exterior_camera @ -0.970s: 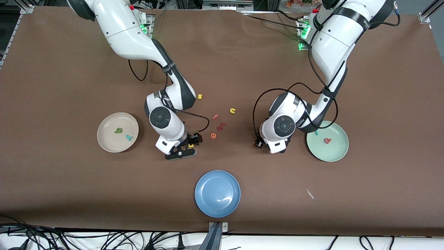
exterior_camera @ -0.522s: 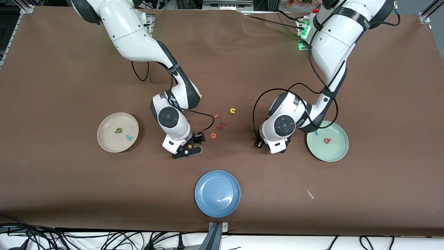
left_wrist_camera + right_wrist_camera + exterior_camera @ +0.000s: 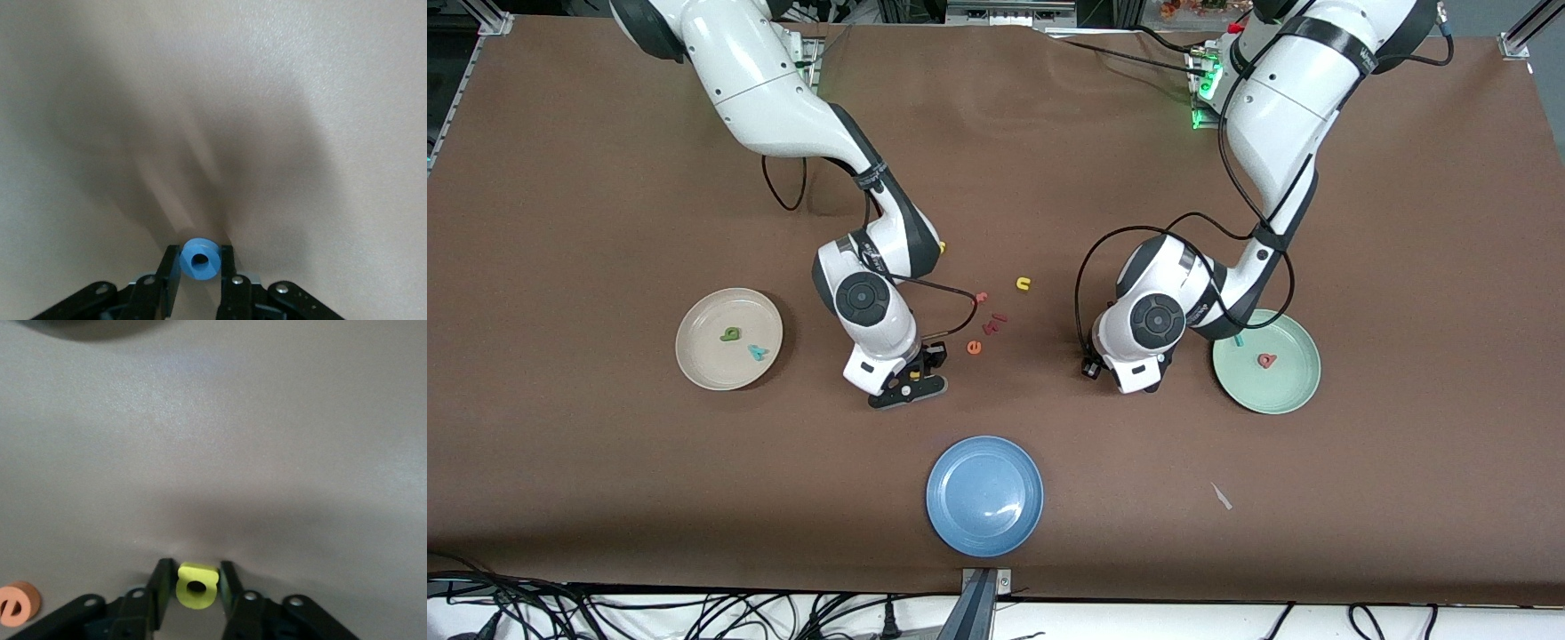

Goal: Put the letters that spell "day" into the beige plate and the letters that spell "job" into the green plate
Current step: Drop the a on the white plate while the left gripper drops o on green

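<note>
The right gripper [image 3: 193, 587] is closing on the yellow "a" [image 3: 197, 587]; the left gripper [image 3: 199, 263] pinches the blue "o" [image 3: 199, 258]. Both sit low beside the blue plate [image 3: 984, 496], and either thin letter could slip on lifting.

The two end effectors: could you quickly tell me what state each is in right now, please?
Left end effector: shut on the blue "o", low over the table.
Right end effector: closing on the yellow "a", low over the table.

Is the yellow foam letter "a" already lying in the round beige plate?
No: the yellow foam letter "a" sits on the brown table between the right gripper fingers, not in the round beige plate.
</note>
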### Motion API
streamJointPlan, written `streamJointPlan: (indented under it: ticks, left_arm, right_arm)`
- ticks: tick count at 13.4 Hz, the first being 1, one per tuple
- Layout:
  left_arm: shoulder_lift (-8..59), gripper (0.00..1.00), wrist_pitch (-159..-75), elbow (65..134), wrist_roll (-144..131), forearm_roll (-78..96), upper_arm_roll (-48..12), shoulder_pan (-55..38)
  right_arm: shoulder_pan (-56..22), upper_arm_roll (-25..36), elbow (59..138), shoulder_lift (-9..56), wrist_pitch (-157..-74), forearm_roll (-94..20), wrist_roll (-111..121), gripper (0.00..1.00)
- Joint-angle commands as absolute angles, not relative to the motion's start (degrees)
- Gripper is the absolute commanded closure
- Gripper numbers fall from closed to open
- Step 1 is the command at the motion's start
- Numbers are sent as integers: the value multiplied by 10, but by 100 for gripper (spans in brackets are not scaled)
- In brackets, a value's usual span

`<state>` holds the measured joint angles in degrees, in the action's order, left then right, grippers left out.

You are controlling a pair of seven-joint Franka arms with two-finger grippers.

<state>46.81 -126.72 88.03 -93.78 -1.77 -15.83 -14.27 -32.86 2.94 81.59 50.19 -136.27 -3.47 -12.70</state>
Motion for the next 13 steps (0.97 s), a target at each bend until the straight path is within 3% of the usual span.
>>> streamJointPlan:
  ticks: [1,4,6,10,13]
  left_arm:
    - [446,79,-1261,894,-920,-36,-156,-135]
    - [411,80,-1225,889,-895,-34,-160,-109]
    - [374,80,-1162,889,-834,-26,-161,-74]
    - [342,80,-1034,888,-658,-14,-160,27]
    - [347,78,-1006,897,-543,-24,-156,79]
  right_arm:
    - [-328,28,800,518,-1356,-27,-125,85]
    - [-324,29,766,517,-1303,-29,-125,98]
    - [-313,32,728,512,-1239,-33,-125,98]
    - [-265,39,736,461,-1139,-26,-49,100]
    - [-263,97,771,426,-1087,-23,30,100]
